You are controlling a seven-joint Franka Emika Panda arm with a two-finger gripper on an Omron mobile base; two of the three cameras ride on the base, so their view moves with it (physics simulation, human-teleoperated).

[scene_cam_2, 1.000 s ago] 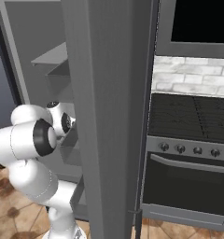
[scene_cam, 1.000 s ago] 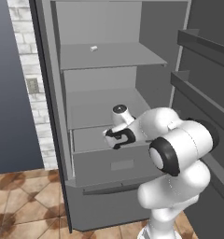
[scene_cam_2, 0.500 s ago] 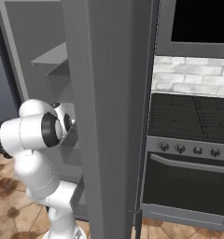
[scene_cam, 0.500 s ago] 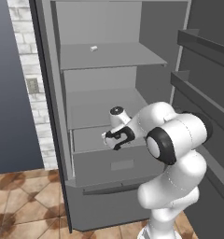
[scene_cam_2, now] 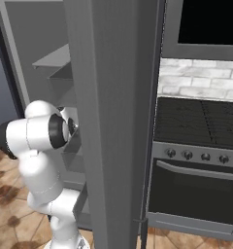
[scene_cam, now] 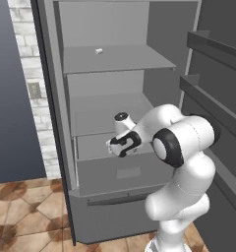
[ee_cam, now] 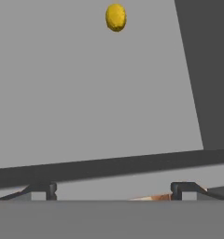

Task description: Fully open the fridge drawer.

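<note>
Drawer: grey box low in the fridge, below the bottom shelf; partly pulled out, face with one small rectangular indent; hand view looks down into it over its front rim
Gripper: at the drawer's top front edge, pointing down; fingers spread wide, tips on the same side of the rim, pinching nothing
Yellow item: small, rounded, lying on the drawer floor
White item: small, on the upper shelf
Door: open, right side, with ledges
Stove: right of the fridge
</note>
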